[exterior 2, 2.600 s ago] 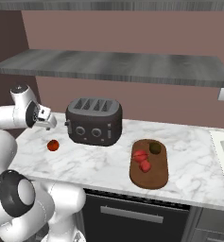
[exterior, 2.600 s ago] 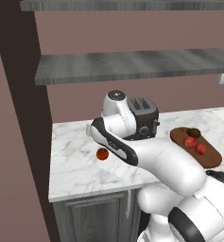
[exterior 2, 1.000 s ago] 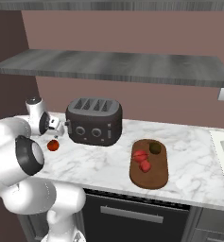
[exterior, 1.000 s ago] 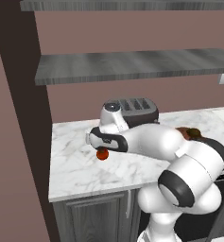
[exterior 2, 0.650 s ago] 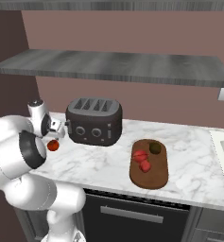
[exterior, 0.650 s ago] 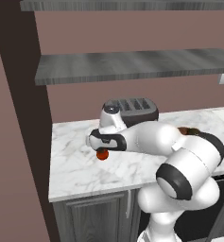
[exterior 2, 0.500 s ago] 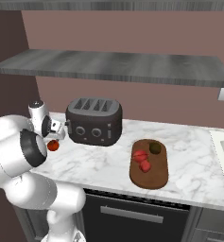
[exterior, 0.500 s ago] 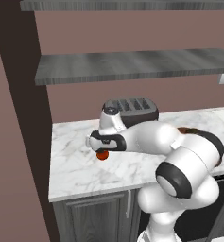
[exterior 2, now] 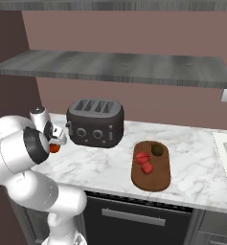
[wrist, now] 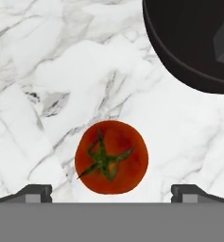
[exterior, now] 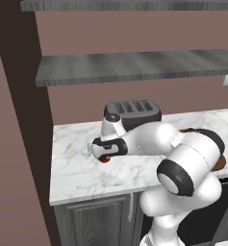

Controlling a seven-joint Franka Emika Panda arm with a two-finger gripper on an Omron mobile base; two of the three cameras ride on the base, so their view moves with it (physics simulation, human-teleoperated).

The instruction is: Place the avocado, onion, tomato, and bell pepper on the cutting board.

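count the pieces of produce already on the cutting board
3: two red pieces near the middle of the cutting board and the avocado at its far end. None looks hidden.

Rendered home kitchen: white marble counter (exterior 2: 105, 165) on dark cabinets (exterior: 94, 223), dark toaster (exterior 2: 96, 123) against the brown wall. Two grey shelves (exterior 2: 115, 67) above the toaster, cutting board (exterior 2: 152, 170) with produce right of it.
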